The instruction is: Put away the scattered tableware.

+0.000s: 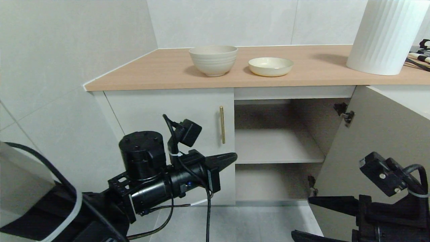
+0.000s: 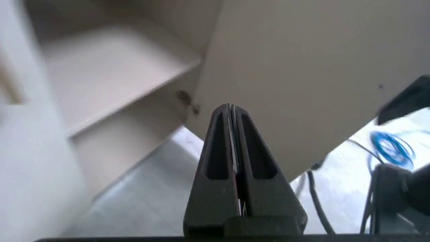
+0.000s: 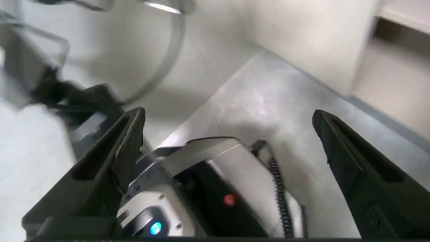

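A ribbed beige bowl (image 1: 213, 59) and a shallow cream dish (image 1: 270, 66) stand side by side on the wooden countertop (image 1: 141, 75). Below them the cabinet's right door (image 1: 379, 141) is swung open, showing an empty shelf (image 1: 275, 148). My left gripper (image 1: 231, 157) is shut with nothing in it, low in front of the closed left door, pointing toward the opening; its fingers (image 2: 230, 154) press together. My right gripper (image 1: 307, 216) hangs open near the floor by the open door, its fingers (image 3: 363, 168) spread wide.
A tall white ribbed container (image 1: 386, 35) stands on the counter's right end, with dark utensils (image 1: 420, 57) behind it. The closed left door carries a brass handle (image 1: 222, 125). A tiled wall runs along the left. Grey floor (image 1: 262, 222) lies before the cabinet.
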Robot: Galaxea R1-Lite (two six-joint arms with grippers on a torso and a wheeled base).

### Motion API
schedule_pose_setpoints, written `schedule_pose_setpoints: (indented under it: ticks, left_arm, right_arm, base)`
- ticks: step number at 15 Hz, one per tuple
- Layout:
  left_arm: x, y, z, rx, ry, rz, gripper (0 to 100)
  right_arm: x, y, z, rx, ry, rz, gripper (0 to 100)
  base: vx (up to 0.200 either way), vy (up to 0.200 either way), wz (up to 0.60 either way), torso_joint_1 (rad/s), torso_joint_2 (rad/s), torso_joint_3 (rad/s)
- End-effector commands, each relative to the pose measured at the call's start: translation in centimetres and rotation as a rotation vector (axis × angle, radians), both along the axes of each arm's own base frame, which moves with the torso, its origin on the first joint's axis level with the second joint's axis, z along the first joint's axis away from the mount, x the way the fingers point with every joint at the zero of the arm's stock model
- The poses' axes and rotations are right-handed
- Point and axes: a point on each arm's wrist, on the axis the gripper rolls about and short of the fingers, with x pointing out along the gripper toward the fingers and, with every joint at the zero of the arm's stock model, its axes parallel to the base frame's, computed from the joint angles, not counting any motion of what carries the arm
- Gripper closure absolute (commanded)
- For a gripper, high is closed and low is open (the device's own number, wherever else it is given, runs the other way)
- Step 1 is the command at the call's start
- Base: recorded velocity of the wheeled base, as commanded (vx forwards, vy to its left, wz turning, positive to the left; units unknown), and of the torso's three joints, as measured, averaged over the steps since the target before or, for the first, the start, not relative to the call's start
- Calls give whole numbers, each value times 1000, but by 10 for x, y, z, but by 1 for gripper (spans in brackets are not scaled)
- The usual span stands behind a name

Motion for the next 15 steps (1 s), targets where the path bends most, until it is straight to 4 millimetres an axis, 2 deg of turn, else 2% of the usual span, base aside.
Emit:
schedule_pose_setpoints:
  ticks: [1, 3, 5, 8, 9, 11, 13, 15]
  left_arm:
    - [-9, 26, 22, -19, -27, 55, 0]
    - [-18, 45, 32, -19, -34, 129, 0]
    - [-25, 75, 45, -39, -74, 245, 0]
    - [-38, 103, 56, -26, -62, 352, 0]
    - [-46, 109, 58, 13, -4, 401, 0]
    - [-61, 115, 71, 67, 82, 411, 0]
    - [-73, 119, 90, 126, 179, 410, 0]
    - [-76, 120, 97, 164, 238, 409, 0]
  right_arm:
    - [2, 2, -3, -17, 9, -10, 0]
    - [5, 0, -3, -15, 7, -29, 0]
    - [9, 3, -2, -19, 10, -35, 0]
    - [29, 20, 4, -40, 11, -68, 0]
    - [48, 29, 11, -61, 10, -129, 0]
    - [66, 34, 19, -97, 42, -166, 0]
    - [73, 31, 27, -101, 43, -200, 0]
    - [78, 30, 26, -104, 48, -226, 0]
  base:
    - [0, 0, 0, 0, 0, 0]
    - [0, 0, 0, 0, 0, 0]
    - [0, 0, 0, 0, 0, 0]
    - [0, 0, 0, 0, 0, 0]
    - [0, 0, 0, 0, 0, 0]
    - [0, 0, 0, 0, 0, 0]
    - [0, 0, 0, 0, 0, 0]
    - [0, 0, 0, 0, 0, 0]
